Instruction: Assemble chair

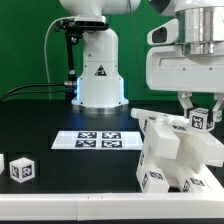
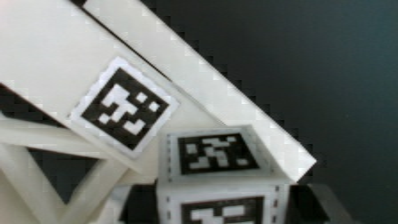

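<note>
The chair (image 1: 165,150) is partly joined; a part (image 1: 198,120) is pinched by the gripper (image 1: 199,113); one block (image 1: 22,168) is left loose.

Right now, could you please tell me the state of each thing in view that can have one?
gripper: shut on the tagged block
tagged block: gripped, atop the chair
chair: partly assembled, resting on the table
loose cube: lying apart at the exterior view's left, untouched
marker board: flat on the table
</note>
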Controlling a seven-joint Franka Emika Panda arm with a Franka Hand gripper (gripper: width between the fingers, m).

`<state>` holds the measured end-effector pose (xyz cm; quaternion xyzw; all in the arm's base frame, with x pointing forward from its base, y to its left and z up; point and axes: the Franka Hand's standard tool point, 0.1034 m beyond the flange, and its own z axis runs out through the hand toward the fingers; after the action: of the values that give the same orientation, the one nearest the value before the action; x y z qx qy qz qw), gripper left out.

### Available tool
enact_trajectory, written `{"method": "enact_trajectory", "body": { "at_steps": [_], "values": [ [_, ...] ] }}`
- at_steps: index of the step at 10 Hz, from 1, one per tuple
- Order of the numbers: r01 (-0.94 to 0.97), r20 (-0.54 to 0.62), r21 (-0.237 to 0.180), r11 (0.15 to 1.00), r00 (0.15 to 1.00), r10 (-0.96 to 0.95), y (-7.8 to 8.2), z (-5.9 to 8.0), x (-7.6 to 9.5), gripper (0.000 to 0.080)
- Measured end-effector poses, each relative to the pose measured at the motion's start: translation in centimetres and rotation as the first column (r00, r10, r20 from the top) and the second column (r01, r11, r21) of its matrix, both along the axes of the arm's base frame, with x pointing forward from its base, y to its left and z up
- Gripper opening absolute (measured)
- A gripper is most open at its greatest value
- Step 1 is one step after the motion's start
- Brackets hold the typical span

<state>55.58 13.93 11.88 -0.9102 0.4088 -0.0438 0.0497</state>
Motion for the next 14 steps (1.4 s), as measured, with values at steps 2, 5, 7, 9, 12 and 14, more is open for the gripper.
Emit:
{"method": "enact_trajectory", "body": {
  "at_steps": [2, 5, 7, 9, 12, 14],
  "values": [
    [-0.029, 0.001, -0.005, 1.0, 1.0, 0.029, 0.0, 0.0, 0.0, 0.0479],
    [-0.32, 0.008, -0.043, 0.946, 0.947, 0.321, -0.1, 0.0, 0.0, 0.0639],
    [-0.498, 0.007, -0.07, 0.864, 0.866, 0.499, -0.1, 0.0, 0.0, 0.0648],
    [-0.597, 0.004, -0.085, 0.797, 0.8, 0.6, -0.3, -0.1, 0.0, 0.0649],
    [-0.879, -0.061, -0.142, 0.454, 0.466, 0.883, -1.1, -0.2, -0.2, 0.0649],
    [-0.963, -0.108, -0.157, 0.218, 0.237, 0.966, -1.3, -0.5, -0.5, 0.0649]
  ]
}}
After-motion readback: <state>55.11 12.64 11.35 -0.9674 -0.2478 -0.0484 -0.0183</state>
